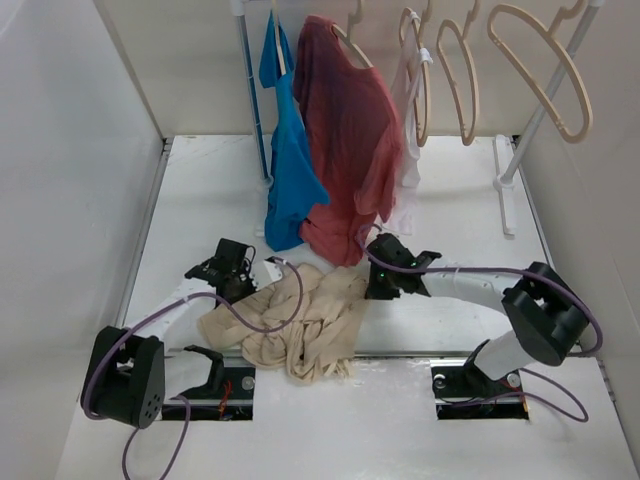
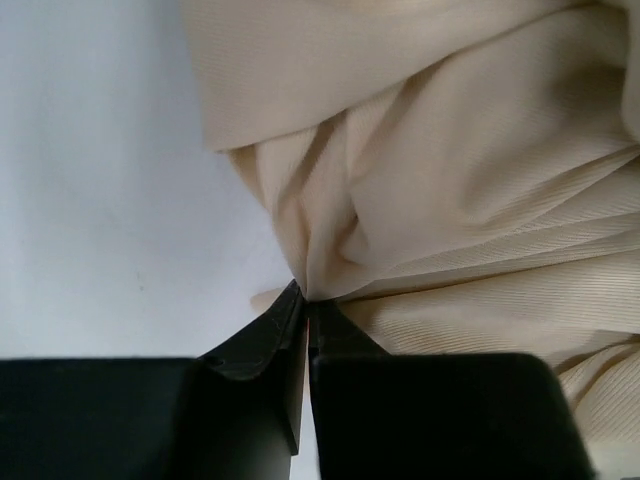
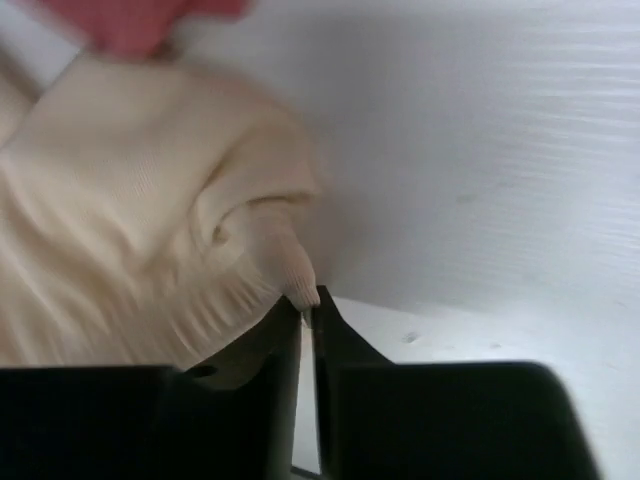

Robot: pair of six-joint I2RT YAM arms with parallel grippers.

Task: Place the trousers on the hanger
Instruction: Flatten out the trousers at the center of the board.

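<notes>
Left tool (image 2: 305, 304) tight on trousers (image 2: 450, 150)

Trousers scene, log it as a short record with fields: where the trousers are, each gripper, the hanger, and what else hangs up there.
Trousers: crumpled heap on the table, between the two arms
Left gripper: shut on a fold of the cloth
Right gripper: jaws nearly together, pinching a cloth tip at the heap's edge
Hanger: bare, on the rack, far right
Also hanging: red T-shirt, blue garment
Task state: trousers not yet on the hanger
</notes>
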